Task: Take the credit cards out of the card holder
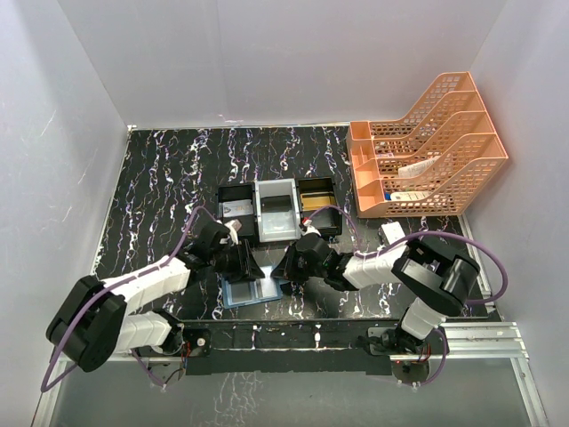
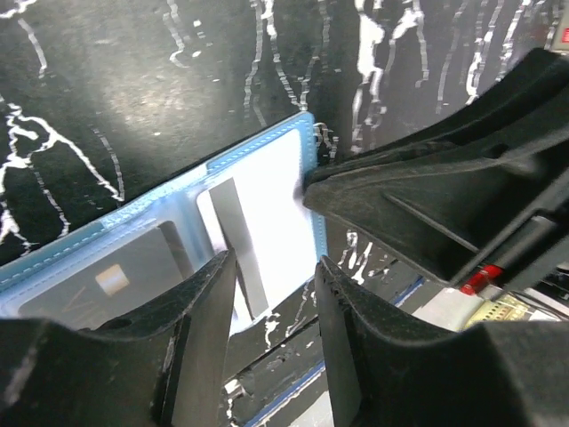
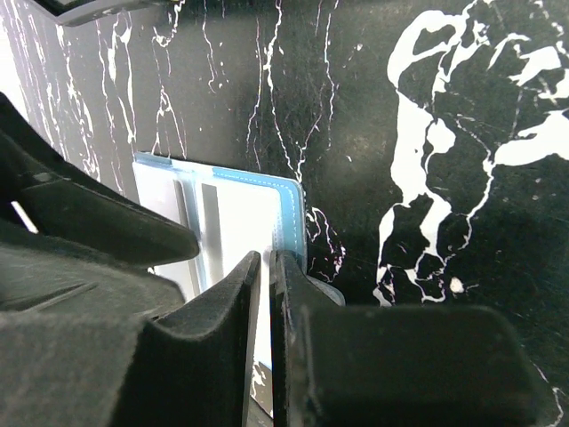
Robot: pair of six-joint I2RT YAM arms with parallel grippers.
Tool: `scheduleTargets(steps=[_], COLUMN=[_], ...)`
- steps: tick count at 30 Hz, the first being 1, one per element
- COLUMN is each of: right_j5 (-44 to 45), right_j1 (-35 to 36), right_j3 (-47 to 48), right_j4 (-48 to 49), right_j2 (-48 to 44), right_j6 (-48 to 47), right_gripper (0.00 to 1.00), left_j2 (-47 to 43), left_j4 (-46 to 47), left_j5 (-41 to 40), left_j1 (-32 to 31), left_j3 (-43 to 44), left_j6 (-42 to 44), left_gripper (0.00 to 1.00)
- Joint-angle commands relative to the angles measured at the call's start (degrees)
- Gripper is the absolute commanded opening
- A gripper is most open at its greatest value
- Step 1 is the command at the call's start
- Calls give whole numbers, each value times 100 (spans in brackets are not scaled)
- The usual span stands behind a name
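The open card holder (image 1: 253, 291) is laid just before the tray (image 1: 236, 190). The left gripper (image 2: 273, 262) is spread over its striped credit card (image 2: 271, 200); the right gripper (image 3: 267, 260) is pressed nearly together at the holder's edge.

table (image 1: 160, 178): black marble-look top with white veins, smooth, faint sheen
card holder (image 2: 267, 147): blue edge with a fine grain and a stitched seam; pockets of clear, glossy film
credit cards (image 2: 267, 209): smooth plastic; white one at the holder's three o'clock side is glossy with a duller grey stripe; dark one at nine o'clock is hazed behind film
left gripper (image 2: 274, 265): matt black plastic, finely grainy
right gripper (image 3: 267, 260): same matt black plastic
file rack (image 1: 427, 147), two o'clock on the table: peach plastic mesh, satin
rail (image 1: 480, 332), five o'clock: bare silvery metal
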Motion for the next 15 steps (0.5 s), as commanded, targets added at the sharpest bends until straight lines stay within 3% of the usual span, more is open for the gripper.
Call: scheduleTargets(steps=[1,5,10,15], right_j5=[246,244,279,282], right_j1=[33,32,34,34], right_j3=[-191,-200,-236,-252], right_j4=[-833,-842,-824,-820], right_j2=[417,482,484,474], right_j6=[-87,-67,-17,-2], right_gripper=[10,9,9,9], left_j2=[241,11,-492,-293], left_j4=[-180,-259,-604,-966], left_j5=[-187,-362,-387,-605], left_j1=[-22,-22,-25,-24], left_j3=[-195,-267,-23,69], left_j6=[-119,-186,-128,-54], left_gripper=[38,39,49,49])
